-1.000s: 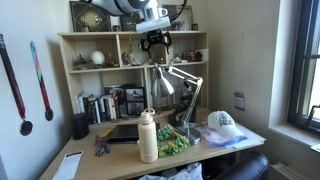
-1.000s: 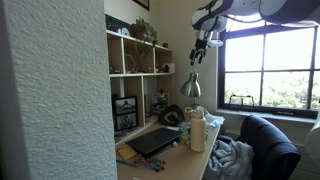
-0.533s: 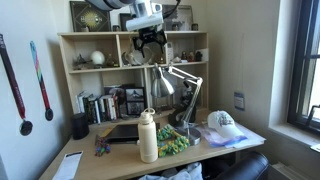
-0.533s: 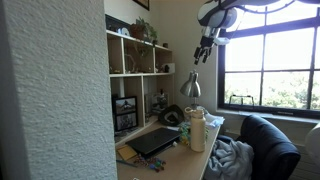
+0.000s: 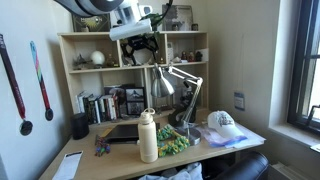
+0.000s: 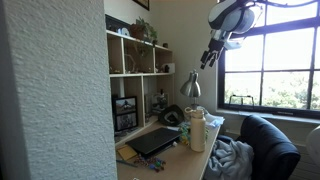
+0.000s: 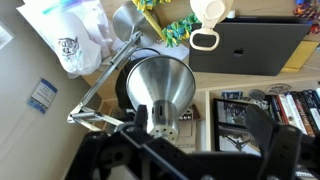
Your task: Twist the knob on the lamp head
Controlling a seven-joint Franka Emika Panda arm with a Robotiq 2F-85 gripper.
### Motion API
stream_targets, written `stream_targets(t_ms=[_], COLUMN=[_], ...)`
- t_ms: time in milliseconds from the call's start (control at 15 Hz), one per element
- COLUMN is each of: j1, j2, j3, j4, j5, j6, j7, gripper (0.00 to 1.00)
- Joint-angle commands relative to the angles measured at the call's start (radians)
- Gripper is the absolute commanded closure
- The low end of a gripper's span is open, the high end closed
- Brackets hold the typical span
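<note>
The silver desk lamp head shows in both exterior views (image 5: 162, 83) (image 6: 190, 88), hanging over the desk on its jointed arm. In the wrist view its cone (image 7: 160, 78) points away from me, and the perforated rear cap (image 7: 158, 122) lies near the left jaw. I cannot make out the knob itself. My gripper (image 7: 200, 126) is open and empty, its jaws wide apart. It hovers above the lamp head and does not touch it, as seen in both exterior views (image 5: 141, 46) (image 6: 211, 58).
A wooden shelf unit (image 5: 70, 75) with books and ornaments stands behind the lamp. On the desk are a white bottle (image 5: 148, 136), a laptop (image 7: 255, 45), a cap (image 5: 222, 122) and green clutter (image 5: 172, 143). A window (image 6: 270, 70) lies beyond the lamp, and a chair (image 6: 265, 145) stands at the desk.
The gripper has drifted sideways above the lamp head, a little further from its earlier spot over the lamp. Its jaws stay open. The lamp has not moved.
</note>
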Motion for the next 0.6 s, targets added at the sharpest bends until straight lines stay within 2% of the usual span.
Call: stream_targets(t_ms=[0,333,533], j1=[0.036,0.062,0.078], j2=[-0.124,-0.185,-0.162], j3=[-0.029,-0.039,-0.053], j4=[-0.162,-0.258,-0.228], j5=[-0.006,-0.045,-0.050], j6=[0.085,0.129,0.087], j7=[-0.001,0.010,0.013], gripper=[0.00,0.00,0.00])
